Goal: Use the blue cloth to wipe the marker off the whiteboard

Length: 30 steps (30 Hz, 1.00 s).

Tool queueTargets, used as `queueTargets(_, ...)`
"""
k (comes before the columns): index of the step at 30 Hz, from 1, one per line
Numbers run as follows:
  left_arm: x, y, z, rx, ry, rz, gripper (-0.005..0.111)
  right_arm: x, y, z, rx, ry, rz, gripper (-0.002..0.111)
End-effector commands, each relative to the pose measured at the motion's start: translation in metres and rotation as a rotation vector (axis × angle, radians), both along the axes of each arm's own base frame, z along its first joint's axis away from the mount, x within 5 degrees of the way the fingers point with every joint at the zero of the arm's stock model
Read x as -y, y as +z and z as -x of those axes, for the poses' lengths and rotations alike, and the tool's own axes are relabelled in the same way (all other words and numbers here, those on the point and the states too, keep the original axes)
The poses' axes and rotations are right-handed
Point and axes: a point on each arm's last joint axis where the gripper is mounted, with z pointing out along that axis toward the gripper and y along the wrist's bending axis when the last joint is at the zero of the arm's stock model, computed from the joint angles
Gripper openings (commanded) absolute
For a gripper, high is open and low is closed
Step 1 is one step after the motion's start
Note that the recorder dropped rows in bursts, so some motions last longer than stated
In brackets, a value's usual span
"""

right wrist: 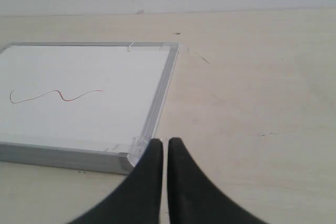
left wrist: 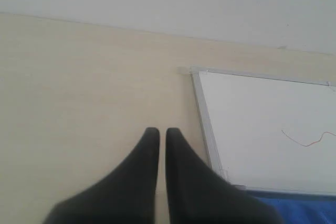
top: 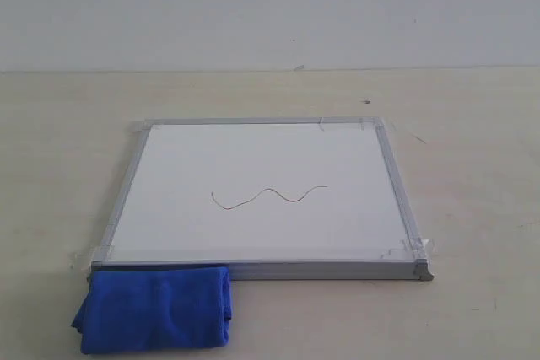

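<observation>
Pale beige worktop (top: 472, 208), matt, faintly grained and lightly specked, below a plain off-white wall. Carries a flat, roughly square white whiteboard (top: 266, 153) with a thin silver aluminium frame and crinkled clear tape at the corners. Shows, near the middle of that smooth face, a thin dark wavy marker (top: 270, 190) line, unbroken and unsmeared, reddish in the wrist views. Judged from that: nothing wiped yet, the whole task left to do. Bright royal-blue soft microfibre cloth (top: 156, 308), plush, folded into a thick, rough rectangle, down on the worktop and butted against the near left corner of the frame, well apart from the marker and held by neither arm. Smooth black tapered fingers of the left tool (left wrist: 162, 132) drawn together to a narrow slit with nothing between, over bare worktop just beside the board's left edge. Same for the right tool (right wrist: 165, 142): closed, empty, near the board's near right corner. Remaining, by judgement: take up the cloth, carry it onto the board, rub across the line until the white shows clean.
</observation>
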Motion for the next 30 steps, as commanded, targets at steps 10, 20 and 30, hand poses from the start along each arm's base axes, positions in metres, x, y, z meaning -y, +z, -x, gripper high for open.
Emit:
queueTargets(10,0.0,0.0,0.0,0.008,0.002,0.008,0.004,0.001,0.001,0.0,0.011,-0.006,0.008,0.0)
queueTargets(20,0.0,0.0,0.0,0.008,0.002,0.008,0.004,0.001,0.001,0.0,0.011,-0.006,0.008,0.0)
queueTargets(30,0.0,0.0,0.0,0.008,0.002,0.008,0.004,0.0,0.049,0.005,0.173,-0.014,-0.088,0.0)
